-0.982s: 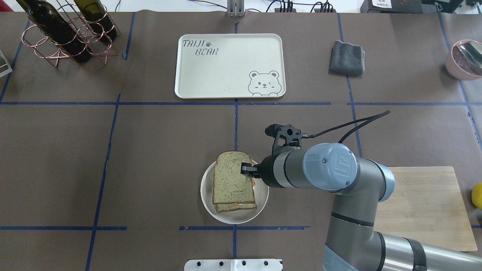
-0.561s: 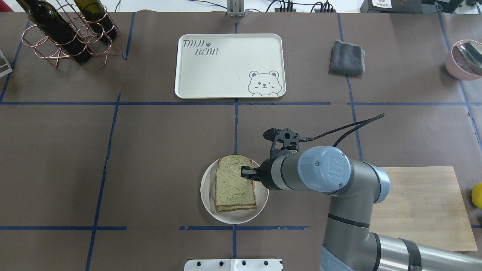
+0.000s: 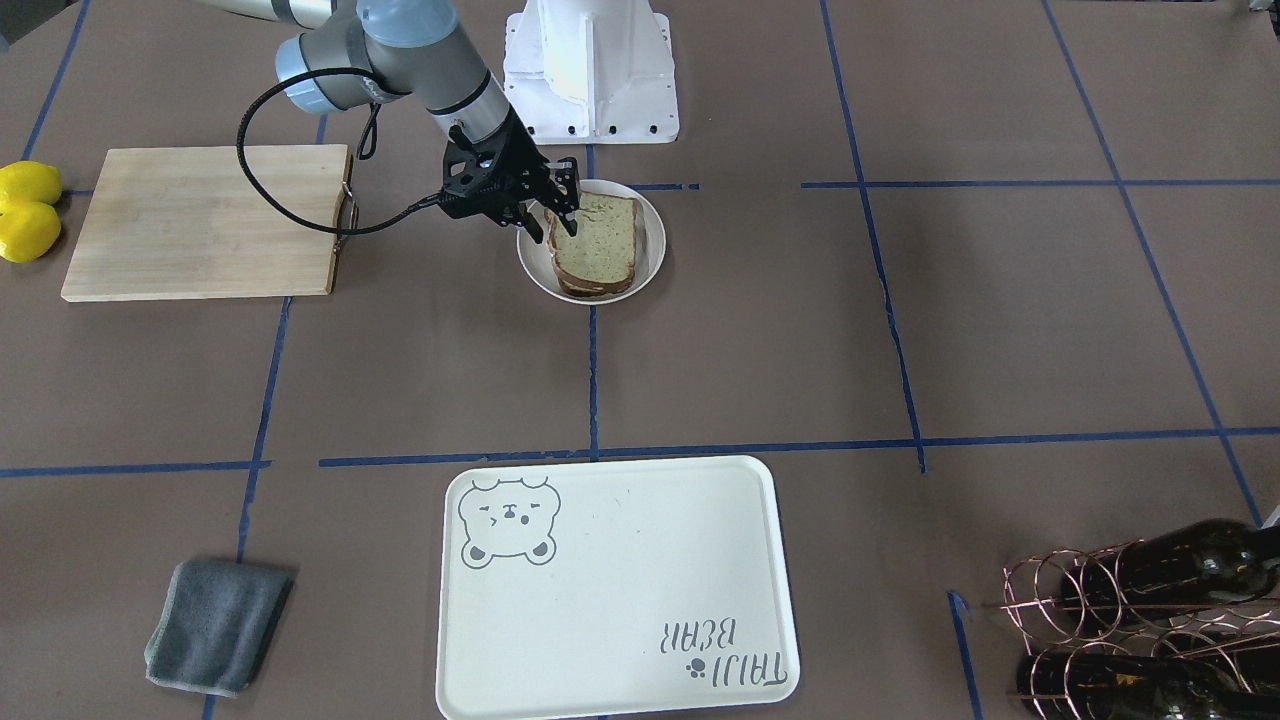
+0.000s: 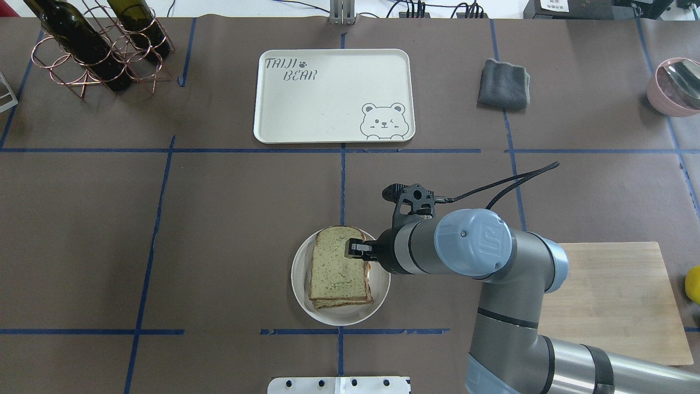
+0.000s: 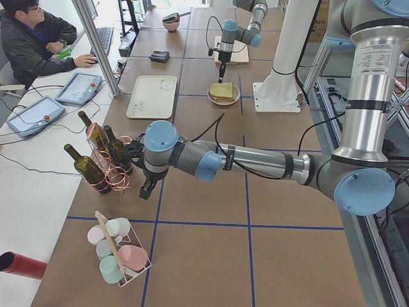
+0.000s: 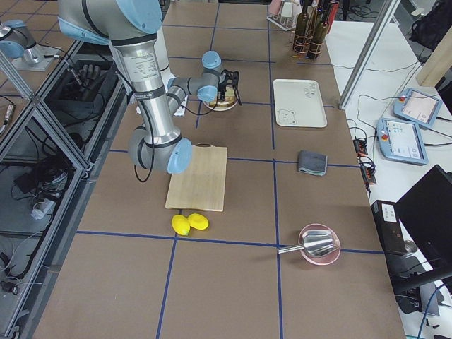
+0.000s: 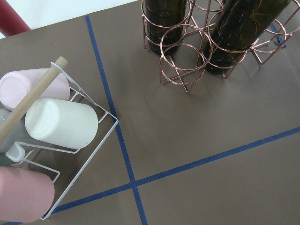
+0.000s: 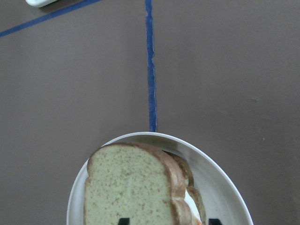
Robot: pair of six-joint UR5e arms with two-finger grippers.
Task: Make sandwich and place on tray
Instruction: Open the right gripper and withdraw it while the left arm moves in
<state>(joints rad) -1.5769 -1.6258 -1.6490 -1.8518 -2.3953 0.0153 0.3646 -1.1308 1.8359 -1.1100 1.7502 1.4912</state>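
Observation:
The sandwich [image 4: 336,268] lies on a small round white plate [image 4: 339,318]: two green-crumbed slices stacked, with a sliver of egg [image 8: 190,202] at the right edge. My right gripper [image 4: 355,249] reaches in from the right at the top slice's right crust. In the right wrist view its fingertips [image 8: 123,220] stand apart astride that crust, so it looks open. It also shows in the front view [image 3: 560,205]. The tray [image 4: 328,104] with the bear drawing lies bare at the far middle. My left gripper [image 5: 146,188] hangs far left by the bottle rack; it is open.
A wooden cutting board [image 4: 612,295] lies to the right under my right arm, with lemons [image 3: 25,210] beyond it. A grey cloth [image 4: 503,83] lies right of the tray. A wine rack [image 4: 93,49] stands far left, a pink bowl [image 4: 675,87] far right, a mug rack [image 7: 56,140] below the left wrist.
The top slice was held raised above the lower slice; it has come down and now rests on the stack. My right gripper dropped with it.

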